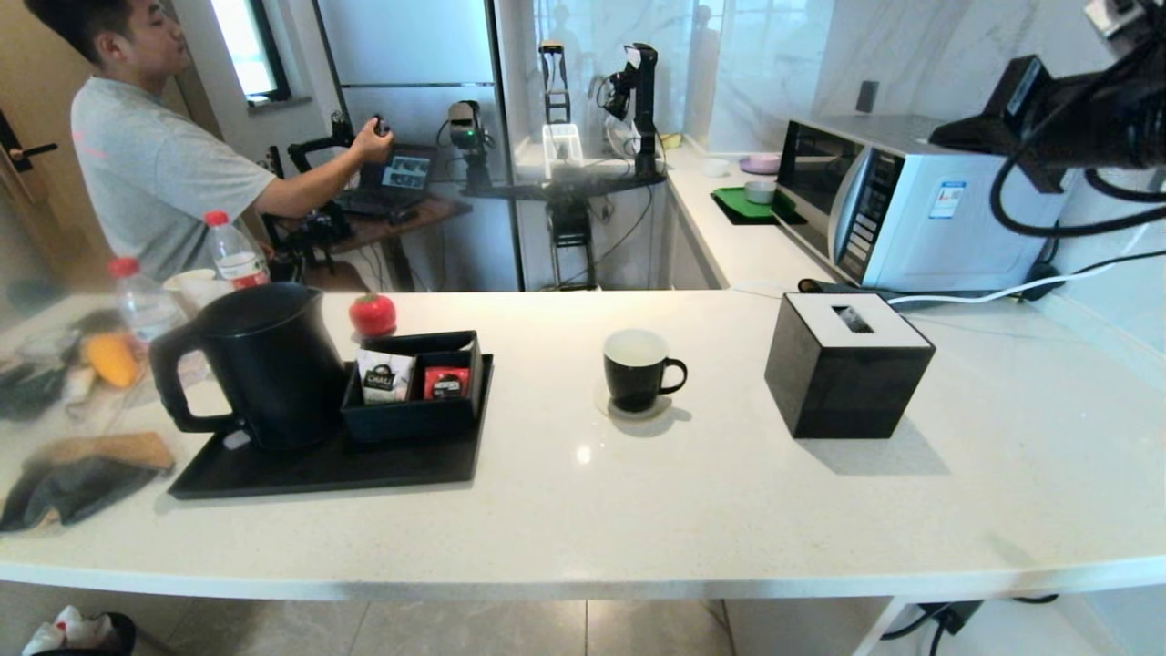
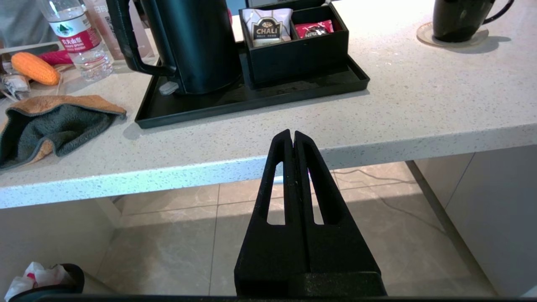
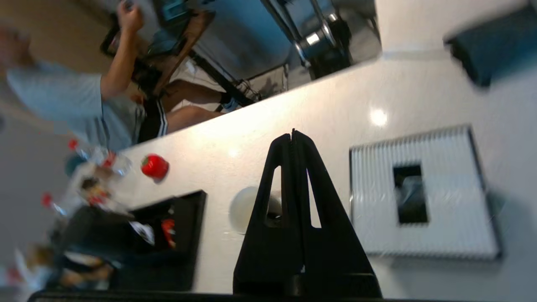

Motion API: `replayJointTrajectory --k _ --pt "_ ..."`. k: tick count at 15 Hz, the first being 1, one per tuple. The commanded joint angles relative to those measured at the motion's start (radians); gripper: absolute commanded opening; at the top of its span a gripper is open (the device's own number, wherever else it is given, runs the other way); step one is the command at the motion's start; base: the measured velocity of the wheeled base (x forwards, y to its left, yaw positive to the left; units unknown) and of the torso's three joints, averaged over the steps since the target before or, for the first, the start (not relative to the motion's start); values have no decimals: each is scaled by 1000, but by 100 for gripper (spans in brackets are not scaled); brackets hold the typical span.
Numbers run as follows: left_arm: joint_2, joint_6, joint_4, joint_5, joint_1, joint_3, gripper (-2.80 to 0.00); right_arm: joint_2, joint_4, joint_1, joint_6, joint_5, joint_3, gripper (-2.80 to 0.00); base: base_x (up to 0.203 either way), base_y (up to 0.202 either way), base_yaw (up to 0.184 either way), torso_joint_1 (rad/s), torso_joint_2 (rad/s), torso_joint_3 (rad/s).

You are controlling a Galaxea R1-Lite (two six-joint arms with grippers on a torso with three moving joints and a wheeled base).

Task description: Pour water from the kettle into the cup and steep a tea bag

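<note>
The matte black kettle (image 1: 264, 364) stands at the left end of a black tray, its loop handle facing left; the left wrist view also shows the kettle (image 2: 201, 42). The black cup (image 1: 638, 369) with a white inside sits on a pale coaster mid-counter, its ear handle to the right. My left gripper (image 2: 292, 133) is shut and empty, low in front of the counter's front edge, facing the tray. My right gripper (image 3: 293, 133) is shut and empty, held high above the counter far to the right of the cup (image 3: 243, 209). The right arm (image 1: 1093, 118) shows at the top right. A wrapped tea bag is in view.
On the tray (image 1: 364, 469), a black box holds a white CHALI sachet (image 1: 384, 376) and a red sachet (image 1: 446, 383). A black tissue box (image 1: 847, 364) stands right of the cup, a microwave (image 1: 911, 200) behind it. Bottles (image 1: 237, 255), a red ball (image 1: 373, 314) and a cloth (image 1: 82, 474) lie left.
</note>
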Motion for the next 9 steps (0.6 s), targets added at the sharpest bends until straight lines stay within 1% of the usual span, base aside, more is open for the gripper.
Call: replayJointTrajectory --k 1,2,3,5,6,8,9 --pt "0 1 1 0 0 0 -280 64 57 65 245 -178 -39 -280 0 0 0 0 0 0" --pt "0 1 -1 0 0 0 -280 95 70 79 305 -256 -40 -280 0 0 0 0 0 0" --pt "0 1 0 0 0 0 -280 122 97 87 368 -308 -41 -280 0 0 0 0 0 0" --pt "0 1 -1 0 0 0 -280 146 122 95 478 -333 -40 -280 0 0 0 0 0 0" --pt "0 1 -1 0 0 0 -280 156 126 100 504 -344 -27 -280 0 0 0 0 0 0" --pt "0 1 -1 0 0 0 -280 200 148 107 514 -372 -21 -280 0 0 0 0 0 0" --pt "0 1 0 0 0 0 -280 223 150 108 540 -380 -22 -280 0 0 0 0 0 0"
